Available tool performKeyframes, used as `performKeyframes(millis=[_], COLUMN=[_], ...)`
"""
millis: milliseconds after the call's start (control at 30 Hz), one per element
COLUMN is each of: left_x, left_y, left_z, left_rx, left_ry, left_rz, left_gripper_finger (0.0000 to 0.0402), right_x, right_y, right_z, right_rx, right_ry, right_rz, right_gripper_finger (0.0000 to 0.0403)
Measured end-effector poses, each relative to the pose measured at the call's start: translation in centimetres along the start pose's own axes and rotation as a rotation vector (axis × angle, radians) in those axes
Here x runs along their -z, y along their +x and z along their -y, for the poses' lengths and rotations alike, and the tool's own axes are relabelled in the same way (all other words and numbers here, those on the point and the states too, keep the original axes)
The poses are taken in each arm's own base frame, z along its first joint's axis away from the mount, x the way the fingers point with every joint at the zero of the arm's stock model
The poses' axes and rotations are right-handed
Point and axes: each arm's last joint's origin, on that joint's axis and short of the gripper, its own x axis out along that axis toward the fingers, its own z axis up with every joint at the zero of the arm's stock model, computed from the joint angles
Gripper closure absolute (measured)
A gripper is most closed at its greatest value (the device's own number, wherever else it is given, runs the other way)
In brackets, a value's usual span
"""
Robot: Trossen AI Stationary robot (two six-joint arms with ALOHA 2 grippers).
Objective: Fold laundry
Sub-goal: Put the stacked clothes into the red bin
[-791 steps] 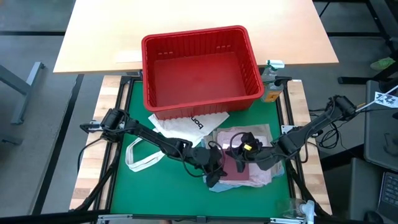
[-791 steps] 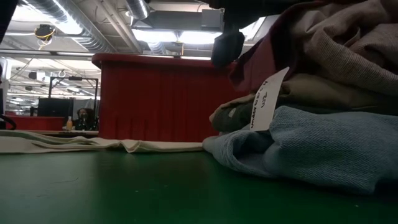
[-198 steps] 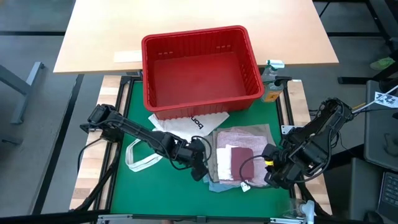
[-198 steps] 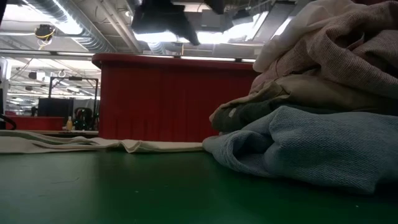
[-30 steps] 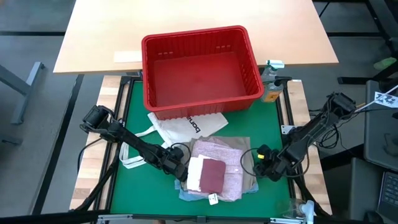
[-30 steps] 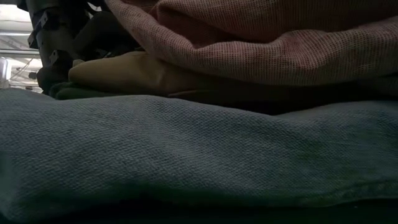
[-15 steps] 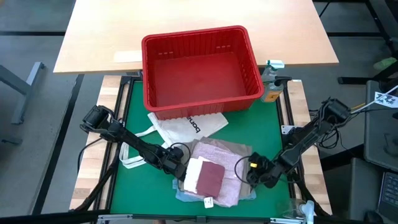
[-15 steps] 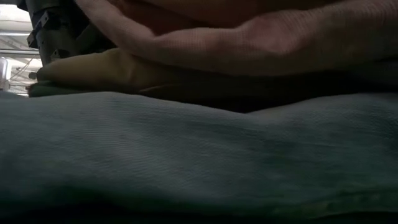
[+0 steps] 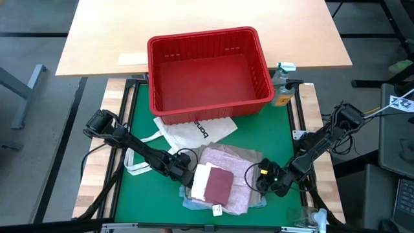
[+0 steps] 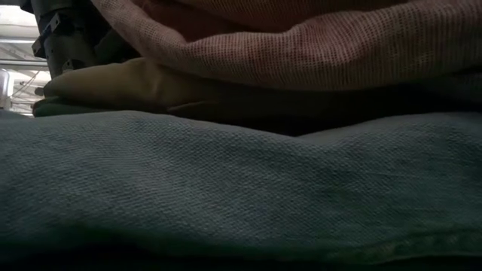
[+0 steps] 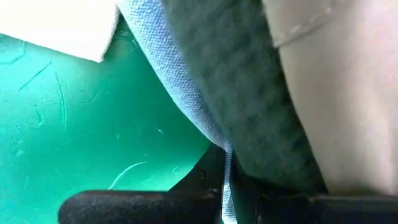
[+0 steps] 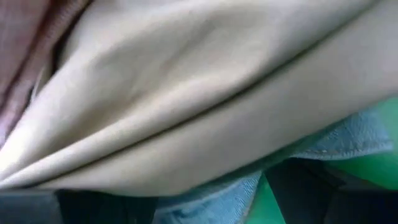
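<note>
Two grippers flank one stack of laundry [image 9: 223, 186] lying on the green mat [image 9: 284, 129], nearer the front edge than the red basket [image 9: 208, 71] behind it. The stack shows a light blue garment [image 10: 226, 188] at the bottom, dark grey-green and beige-khaki layers above it, a mottled pink piece [image 9: 238, 169] over those, and a maroon piece [image 9: 218, 186] beside a small white piece [image 9: 202, 178] on top. The left gripper [image 9: 186, 178] sits at the stack's left edge with its fingers pinched closed on the light blue garment's edge — the left wrist view shows that hem caught between them. The right gripper [image 9: 260, 182] presses against the stack's right side, fingers partly open – the beige-khaki garment [image 12: 186, 106] fills its wrist view. A white tote bag [image 9: 187, 131] lies between basket and stack
</note>
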Motion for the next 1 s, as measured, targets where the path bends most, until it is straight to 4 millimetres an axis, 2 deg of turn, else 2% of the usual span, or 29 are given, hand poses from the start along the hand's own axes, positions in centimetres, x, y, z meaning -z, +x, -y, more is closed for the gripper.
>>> performKeyframes(millis=[267, 400, 567, 900, 1000], left_x=[0.0, 0.0, 0.0, 0.1, 0.1], left_y=[0.0, 0.0, 0.0, 0.0, -0.5], left_z=[0.0, 0.1, 0.1, 0.4, 0.6], left_rx=[0.003, 0.005, 0.009, 0.040, 0.068], left_ry=[0.000, -0.001, -0.001, -0.009, -0.029], left_rz=[0.000, 0.001, 0.000, -0.017, -0.034], left_gripper_finger=[0.0392, 0.0392, 0.0392, 0.0394, 0.0398], right_x=[-0.3, -0.7, -1.3, -2.2, -2.3], right_y=[0.9, 1.4, 2.2, 2.6, 2.6], right_z=[-0.5, -0.8, -0.8, -1.2, -1.5], right_rx=[-0.048, -0.073, -0.069, -0.108, -0.136], right_ry=[-0.005, 0.013, 0.012, -0.018, -0.031], right_rz=[0.051, 0.075, 0.096, 0.130, 0.139], right_gripper_finger=[0.0138, 0.0155, 0.0212, 0.0363, 0.0376])
